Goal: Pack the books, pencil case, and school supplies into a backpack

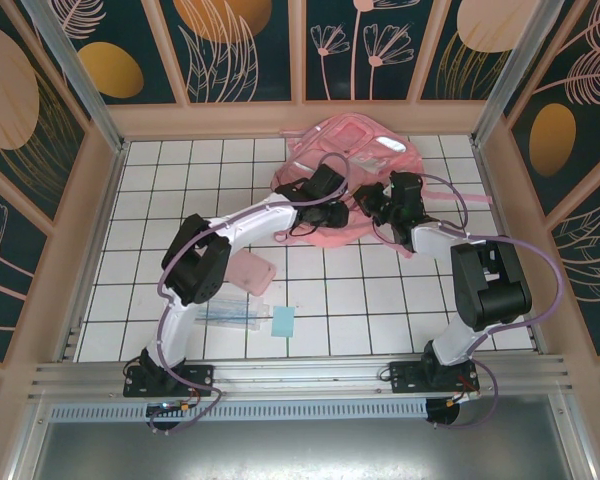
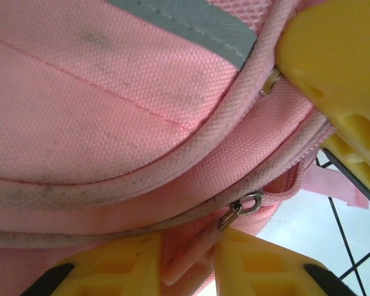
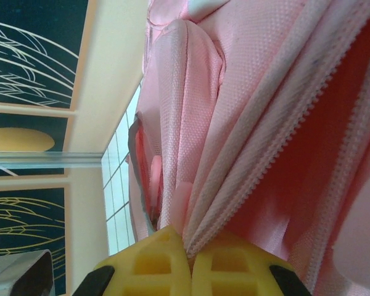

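The pink backpack lies at the back of the tiled table, and both arms reach onto its near edge. My left gripper is at the zipper. Its yellow fingers are closed on the pink pull tab that hangs from the metal slider. My right gripper is shut on a fold of the backpack's zipper edge, beside the open red lining. The pink pencil case, the clear packet and the light-blue pad lie near the left arm. The books are out of view.
Raised beige walls enclose the white tiled floor on the left, back and right. A pink strap trails off the backpack onto the tiles. My right gripper's yellow finger is close above the zipper in the left wrist view.
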`<state>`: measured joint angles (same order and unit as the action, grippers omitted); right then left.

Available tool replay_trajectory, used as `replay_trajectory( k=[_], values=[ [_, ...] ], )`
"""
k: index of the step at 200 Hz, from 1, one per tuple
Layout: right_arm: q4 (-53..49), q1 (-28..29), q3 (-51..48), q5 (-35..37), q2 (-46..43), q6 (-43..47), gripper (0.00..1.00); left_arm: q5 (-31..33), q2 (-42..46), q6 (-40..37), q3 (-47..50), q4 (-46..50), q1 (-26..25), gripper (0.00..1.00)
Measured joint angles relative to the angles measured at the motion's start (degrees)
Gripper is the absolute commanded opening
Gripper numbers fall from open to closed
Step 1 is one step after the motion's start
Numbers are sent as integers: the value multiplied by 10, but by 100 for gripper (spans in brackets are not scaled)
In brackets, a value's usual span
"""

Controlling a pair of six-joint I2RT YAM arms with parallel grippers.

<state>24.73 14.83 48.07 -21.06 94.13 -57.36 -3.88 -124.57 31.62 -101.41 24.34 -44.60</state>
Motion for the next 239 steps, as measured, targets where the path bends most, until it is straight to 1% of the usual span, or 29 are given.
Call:
replay_trajectory(
  k=[13, 49, 73, 135, 174, 187, 217, 239],
  values=[
    [5, 0, -2, 0, 0, -2, 0, -2, -7, -12, -14, 8, -2, 0],
    [7, 0, -3, 1, 0, 0, 0, -3, -10, -23, -23, 15, -7, 0],
    [-2, -1, -3, 3, -1, 15, 0, -13, 4, -29, -2, 9, -4, 0],
    [-19, 1, -12, -9, -11, 38, 0, -104, 63, -36, 89, -34, 26, 0],
    [-28, 6, -25, -6, -19, 54, 0, -134, 93, -40, 127, -44, 45, 0],
    [-28, 6, -31, -1, -25, 58, 0, -129, 94, -47, 126, -32, 49, 0],
    [-28, -6, -39, 19, -40, 59, 0, -48, 93, -62, 134, 55, 79, 0],
    [-27, -6, -41, 20, -40, 58, 0, -20, 93, -66, 138, 72, 93, 0]
  ],
)
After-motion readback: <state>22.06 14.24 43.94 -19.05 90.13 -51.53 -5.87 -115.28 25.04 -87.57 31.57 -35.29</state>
